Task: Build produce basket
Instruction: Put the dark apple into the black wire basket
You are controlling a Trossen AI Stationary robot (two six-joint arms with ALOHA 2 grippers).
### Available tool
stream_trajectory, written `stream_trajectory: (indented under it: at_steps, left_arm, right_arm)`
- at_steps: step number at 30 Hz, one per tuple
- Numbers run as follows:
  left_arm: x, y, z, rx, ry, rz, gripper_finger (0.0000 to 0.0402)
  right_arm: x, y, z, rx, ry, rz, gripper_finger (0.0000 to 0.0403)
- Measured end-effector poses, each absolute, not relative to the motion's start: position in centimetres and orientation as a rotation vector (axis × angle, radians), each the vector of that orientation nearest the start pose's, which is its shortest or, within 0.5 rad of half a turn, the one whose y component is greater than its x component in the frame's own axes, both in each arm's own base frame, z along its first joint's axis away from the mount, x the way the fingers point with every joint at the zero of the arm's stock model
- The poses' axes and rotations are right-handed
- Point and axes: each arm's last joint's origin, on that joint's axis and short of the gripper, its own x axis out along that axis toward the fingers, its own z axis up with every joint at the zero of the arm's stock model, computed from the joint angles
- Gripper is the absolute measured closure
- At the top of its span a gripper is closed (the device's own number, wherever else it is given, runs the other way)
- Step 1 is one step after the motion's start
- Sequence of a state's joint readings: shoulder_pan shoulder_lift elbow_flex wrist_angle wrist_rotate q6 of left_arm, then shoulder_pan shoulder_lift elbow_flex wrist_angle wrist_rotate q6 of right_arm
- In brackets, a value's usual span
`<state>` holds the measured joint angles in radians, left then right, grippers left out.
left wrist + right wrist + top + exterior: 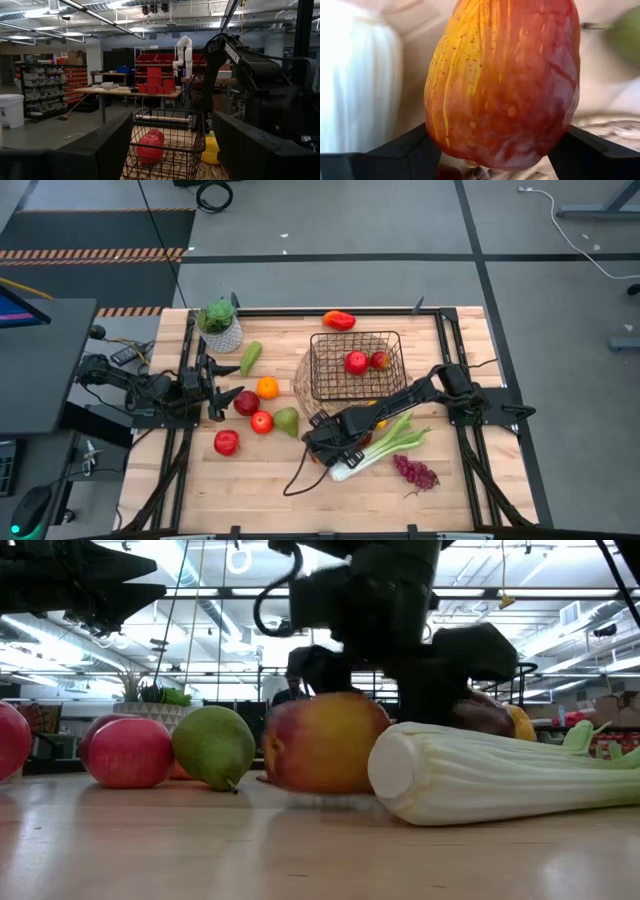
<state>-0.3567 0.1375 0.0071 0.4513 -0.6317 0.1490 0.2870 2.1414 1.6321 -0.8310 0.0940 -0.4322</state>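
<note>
A red-and-yellow apple sits on the wooden table beside the cut end of the celery. My right gripper stands over the apple, pointing down, shut on it; in the high view it hides the fruit. The black wire basket rests on a woven mat at the table's far middle and holds two red apples. My left gripper waits open at the left, level, with nothing between its fingers. My right gripper takes the apple between its two fingers, one on each flank near the fruit's widest part. The fingers come from above, pointing steeply down. The apple's underside rests on the table.
Left of the apple lie a green pear, red apples and an orange. Purple grapes lie near the front right, a red pepper at the far edge, and a potted plant at the far left.
</note>
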Motion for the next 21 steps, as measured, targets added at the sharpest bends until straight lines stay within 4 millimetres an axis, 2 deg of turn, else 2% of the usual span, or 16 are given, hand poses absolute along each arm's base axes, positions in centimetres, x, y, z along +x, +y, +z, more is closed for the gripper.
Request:
stream_trajectory:
  at_steps: [12, 21]
  left_arm:
    - [9.6, -1.7, 19.6, -0.006, -0.262, 0.293, 0.012]
    - [9.6, -1.7, 19.6, -0.006, -0.262, 0.293, 0.012]
  right_arm:
    - [42.2, 10.4, 19.5, -0.503, 1.287, 0.363, 0.0093]
    - [42.5, 10.0, 24.5, -0.445, 1.306, 0.293, 0.0092]
